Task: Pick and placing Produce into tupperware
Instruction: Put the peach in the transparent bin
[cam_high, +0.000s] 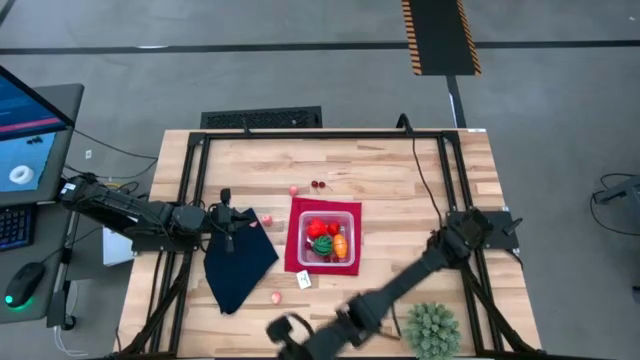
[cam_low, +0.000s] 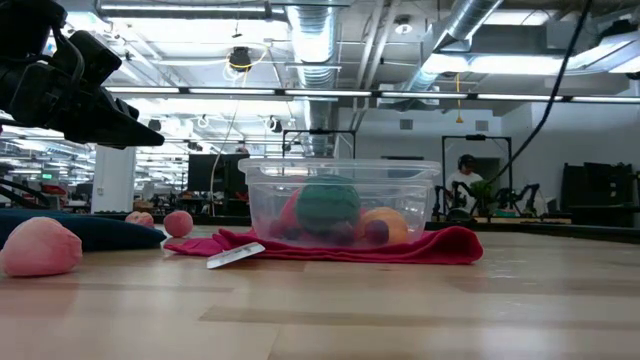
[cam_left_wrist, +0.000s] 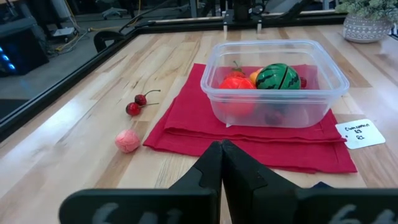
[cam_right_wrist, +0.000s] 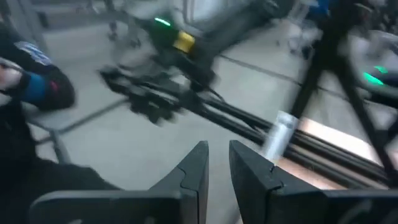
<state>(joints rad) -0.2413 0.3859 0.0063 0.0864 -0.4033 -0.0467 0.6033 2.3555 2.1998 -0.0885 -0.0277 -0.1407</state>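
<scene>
Resting on a flat red cloth mat (cam_high: 296, 238) mid-desk, the clear square plastic tupperware (cam_high: 328, 238) holds several toy produce pieces (cam_left_wrist: 278, 76), while the left gripper (cam_high: 229, 228) hovers over a dark navy cloth (cam_high: 238, 268) with fingers pressed together and empty, and the right gripper (cam_right_wrist: 216, 163), near the desk's front edge, has fingers narrowly parted.

Clear glossy plastic tupperware (cam_left_wrist: 275, 84) sits on a soft matt red cloth (cam_left_wrist: 186, 124); the table (cam_left_wrist: 81, 143) is smooth pale wood, the label (cam_left_wrist: 362, 132) white paper.
</scene>
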